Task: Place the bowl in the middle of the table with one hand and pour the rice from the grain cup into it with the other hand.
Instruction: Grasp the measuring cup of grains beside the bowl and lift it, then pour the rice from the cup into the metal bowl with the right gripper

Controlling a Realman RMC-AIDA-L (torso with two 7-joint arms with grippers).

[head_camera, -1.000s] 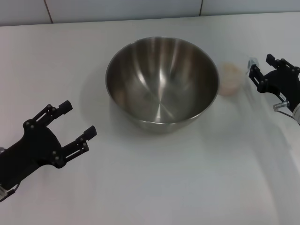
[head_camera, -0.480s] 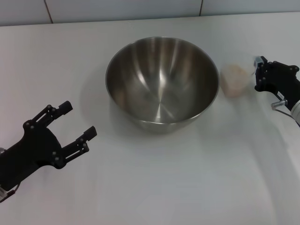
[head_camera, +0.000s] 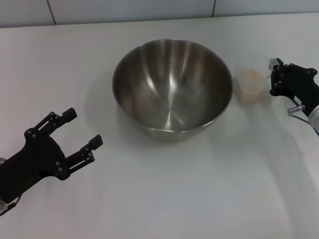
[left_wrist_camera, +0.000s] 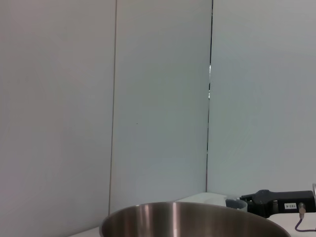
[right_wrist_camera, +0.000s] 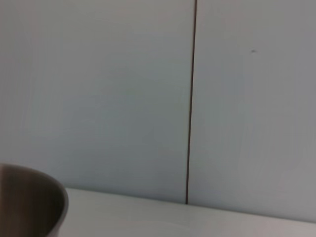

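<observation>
Head view shows the bowl [head_camera: 172, 89] upright near the middle of the table [head_camera: 199, 199], a little toward the far side, so the placing step looks done. Its shiny inside is bare: no grains in it, only reflections. That leaves the pour as the step in hand.

Just to the right of the bowl, apart from its rim by a thin strip of tabletop, the grain cup [head_camera: 248, 85] stands upright with the rice [head_camera: 247, 82] filling it as a pale cream mass. Standing this close to the bowl, it needs only a short lift and tilt over the rim.

Right of the cup, the right gripper [head_camera: 277, 78] reaches in low from the right edge, its fingertips at the cup's right side. They have closed and grip the cup. The left wrist view catches this gripper beyond the bowl's rim, beside the cup's lip.

At the near left, well apart from the bowl, the left gripper [head_camera: 81, 130] hovers with its fingers spread wide and nothing between them, apparently idle.
</observation>
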